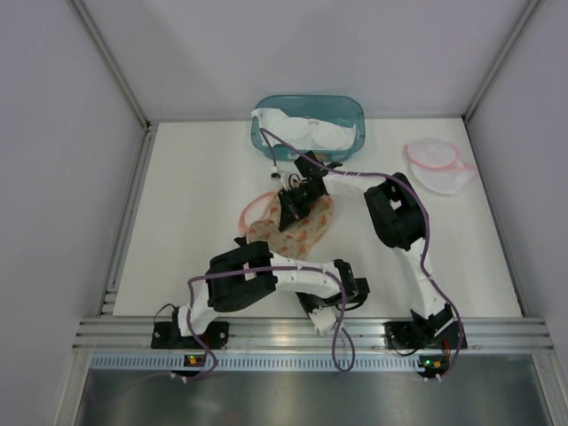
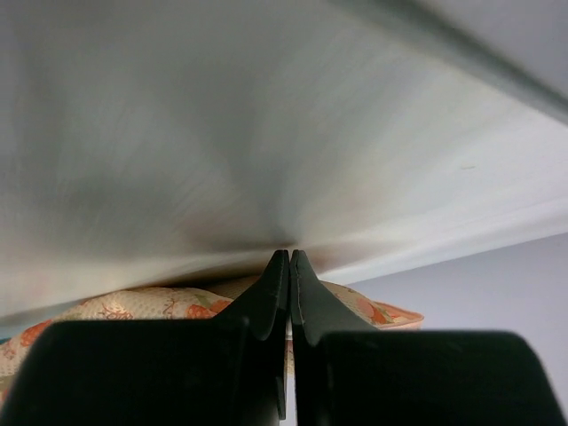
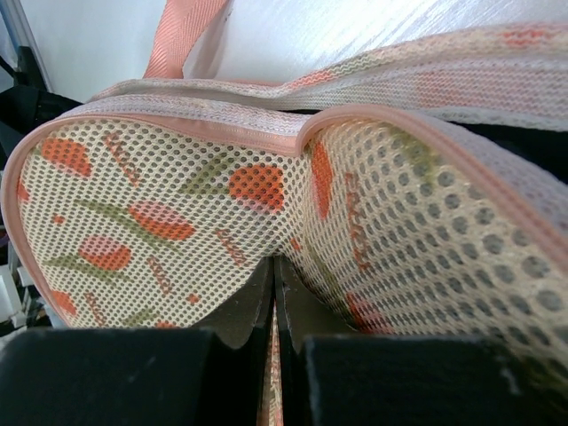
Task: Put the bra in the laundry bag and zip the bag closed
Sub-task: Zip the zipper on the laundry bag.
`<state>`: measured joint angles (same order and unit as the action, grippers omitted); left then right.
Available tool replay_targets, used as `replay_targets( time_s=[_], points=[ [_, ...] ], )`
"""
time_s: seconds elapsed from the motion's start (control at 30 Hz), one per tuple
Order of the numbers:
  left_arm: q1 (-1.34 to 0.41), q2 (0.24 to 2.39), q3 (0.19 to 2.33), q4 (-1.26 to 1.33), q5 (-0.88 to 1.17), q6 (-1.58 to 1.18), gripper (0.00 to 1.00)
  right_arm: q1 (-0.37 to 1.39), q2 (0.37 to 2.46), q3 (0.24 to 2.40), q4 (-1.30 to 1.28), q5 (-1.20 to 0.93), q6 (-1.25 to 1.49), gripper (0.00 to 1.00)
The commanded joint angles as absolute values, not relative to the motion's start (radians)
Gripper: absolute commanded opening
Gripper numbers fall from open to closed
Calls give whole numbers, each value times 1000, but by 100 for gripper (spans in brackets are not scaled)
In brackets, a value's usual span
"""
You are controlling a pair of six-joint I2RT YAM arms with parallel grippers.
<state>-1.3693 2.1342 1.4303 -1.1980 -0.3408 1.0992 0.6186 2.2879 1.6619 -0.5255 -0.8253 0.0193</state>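
Right wrist view shows the black bra lying in the flowery laundry bag (image 1: 306, 232) in the middle of the counter, so the job looks well along. The right gripper (image 1: 291, 202) pinches the bag's mesh in its jaws; the left gripper (image 1: 325, 321), at the near edge, has its jaws shut on the edge of the bag. Only the zipping is left.
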Motion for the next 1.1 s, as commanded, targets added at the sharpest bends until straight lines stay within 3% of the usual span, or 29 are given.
replay_targets(
  time_s=[0.0, 0.1, 0.2, 0.23, 0.37, 0.8, 1.07],
  points=[
    [-1402, 2086, 1424, -1198, -304, 1103, 0, 612, 2352, 1678, -595, -695, -41, 0],
    [-1404, 2091, 1428, -1195, -305, 1092, 0, 611, 2339, 1686, -600, -701, -43, 5],
    [-1399, 2097, 1443, -1193, -296, 1075, 0, 601, 2283, 1671, -601, -725, -25, 26],
    [-1397, 2097, 1447, -1193, -290, 1069, 0, 598, 2239, 1663, -601, -735, -8, 39],
    [-1387, 2102, 1463, -1193, -279, 1057, 0, 566, 2085, 1600, -598, -775, 52, 62],
    [-1350, 2109, 1531, -1180, -247, 1040, 0, 341, 1836, 1280, -749, -873, 64, 66],
    [-1332, 2109, 1577, -1164, -242, 1043, 0, 353, 1864, 1045, -523, -982, 186, 70]
  ],
)
